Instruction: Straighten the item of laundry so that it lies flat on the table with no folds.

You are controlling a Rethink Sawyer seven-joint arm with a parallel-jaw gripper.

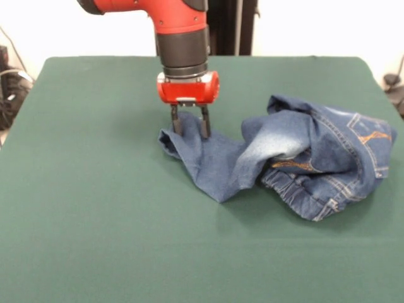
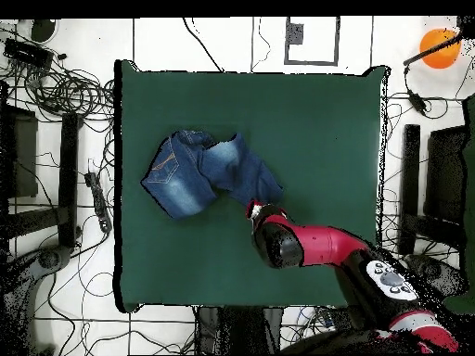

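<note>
The blue denim jeans (image 1: 315, 164) lie crumpled on the right half of the dark green table (image 1: 95, 189). The waist and a stitched pocket are bunched at the right, and one leg runs left to a folded end. My gripper (image 1: 189, 129) stands upright over that leg end. Its two fingers are apart, with their tips down at the cloth's far edge. In the overhead view the jeans (image 2: 199, 171) lie left of centre on the table (image 2: 315, 120), and my arm (image 2: 306, 246) covers the gripper at the leg end.
Cables and stands (image 2: 65, 93) crowd the floor left and right of the table. An orange round thing (image 2: 436, 46) sits off the table's corner. Bare green cloth stretches on all sides of the jeans.
</note>
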